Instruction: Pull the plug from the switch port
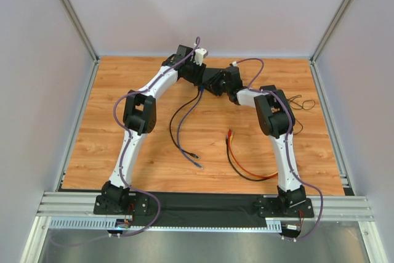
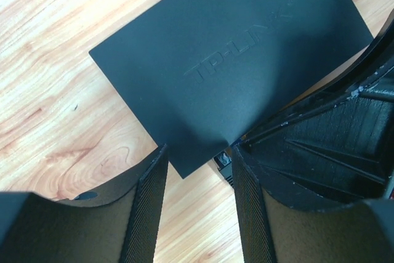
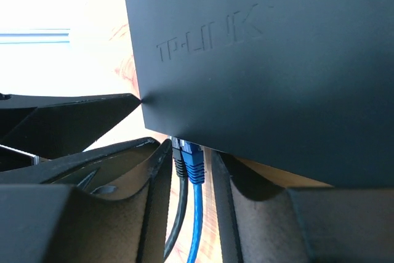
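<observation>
The switch (image 2: 234, 60) is a flat black box lying at the far middle of the table; in the top view it is mostly hidden under both grippers. A black plug (image 3: 178, 161) and a blue plug (image 3: 194, 165) sit side by side in its ports. My right gripper (image 3: 191, 152) is open, its fingers straddling both plugs close to the switch edge. My left gripper (image 2: 199, 152) is open over the switch's near corner, which lies between its fingertips without touching them.
The blue cable (image 1: 183, 129) and black cable (image 1: 172, 120) run from the switch towards the table's middle. A red and black cable (image 1: 237, 163) lies near the right arm. A thin black wire (image 1: 303, 103) lies at the right. The right gripper's body (image 2: 326, 146) crowds the left wrist view.
</observation>
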{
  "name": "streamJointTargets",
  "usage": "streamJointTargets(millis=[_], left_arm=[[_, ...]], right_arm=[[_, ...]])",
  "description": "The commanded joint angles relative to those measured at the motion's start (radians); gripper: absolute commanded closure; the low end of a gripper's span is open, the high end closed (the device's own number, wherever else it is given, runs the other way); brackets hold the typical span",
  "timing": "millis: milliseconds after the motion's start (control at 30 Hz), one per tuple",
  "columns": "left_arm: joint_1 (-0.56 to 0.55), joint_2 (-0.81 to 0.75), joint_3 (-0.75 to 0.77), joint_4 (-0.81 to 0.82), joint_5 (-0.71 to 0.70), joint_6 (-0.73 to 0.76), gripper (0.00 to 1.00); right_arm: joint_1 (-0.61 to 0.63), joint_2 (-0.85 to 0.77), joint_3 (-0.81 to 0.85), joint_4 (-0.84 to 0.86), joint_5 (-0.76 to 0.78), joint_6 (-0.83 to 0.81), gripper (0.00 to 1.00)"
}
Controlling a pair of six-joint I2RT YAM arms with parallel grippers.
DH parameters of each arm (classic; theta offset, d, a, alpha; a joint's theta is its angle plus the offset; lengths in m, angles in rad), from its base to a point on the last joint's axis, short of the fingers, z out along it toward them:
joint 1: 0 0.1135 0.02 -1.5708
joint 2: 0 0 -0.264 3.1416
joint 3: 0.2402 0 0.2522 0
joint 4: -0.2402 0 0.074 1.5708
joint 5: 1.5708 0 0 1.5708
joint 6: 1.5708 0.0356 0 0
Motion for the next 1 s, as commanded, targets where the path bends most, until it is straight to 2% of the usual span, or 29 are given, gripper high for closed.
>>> streamJointTargets(millis=[0, 267, 333, 367, 467, 633, 767, 967], left_arm=[[-0.001, 0.015, 0.058, -0.022, -0.004, -0.03, 0.47], [-0.001, 0.018, 0.063, -0.035, 0.015, -0.029, 0.48], [-0.001, 0.018, 0.063, -0.038, 0.018, -0.024, 0.48], [-0.001, 0.018, 0.063, -0.038, 0.021, -0.023, 0.48], [-0.003, 0.016, 0.062, -0.05, 0.042, -0.008, 0.48], [-0.01, 0.004, 0.054, -0.105, 0.015, 0.06, 0.47], [-0.021, -0.031, -0.012, -0.055, -0.025, 0.085, 0.47], [-0.058, -0.021, -0.003, -0.059, -0.09, 0.152, 0.45]], right_arm=[[0.004, 0.028, 0.022, -0.013, 0.024, 0.013, 0.68], [0.002, 0.06, 0.033, -0.007, 0.018, 0.047, 0.74], [0.004, 0.068, 0.033, -0.006, 0.016, 0.059, 0.79], [0.001, 0.071, 0.033, -0.007, 0.007, 0.062, 0.89], [-0.004, 0.077, 0.033, -0.001, -0.02, 0.076, 1.0], [-0.012, 0.057, 0.004, 0.003, -0.037, 0.073, 1.0], [-0.019, 0.039, -0.019, 0.008, -0.053, 0.067, 1.0], [-0.027, 0.037, -0.03, 0.023, -0.082, 0.073, 1.0]])
